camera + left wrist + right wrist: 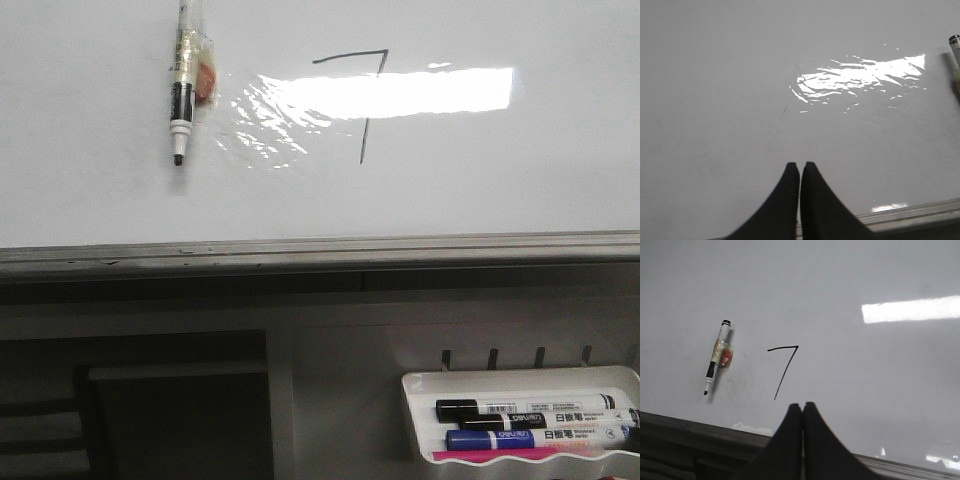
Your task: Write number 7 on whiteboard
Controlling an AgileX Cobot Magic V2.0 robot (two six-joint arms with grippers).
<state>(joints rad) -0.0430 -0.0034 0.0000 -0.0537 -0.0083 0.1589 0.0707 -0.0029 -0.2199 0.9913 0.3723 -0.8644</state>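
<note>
One number 7 (355, 100) sits on the whiteboard (500, 180) in the front view, thin black lines, w/ a bright glare cutting across its long stroke. A marker (182, 90) sticks up-and-down on the shiny board, well left of the 7, prob. parked by its orange blob.

Left wrist view: left end effector (800, 167) tips pressed together, holding nothing, smooth dark points.

Right wrist view: right end effector (802, 407) tips together too, empty, just below the 7. Job looks done.
</note>
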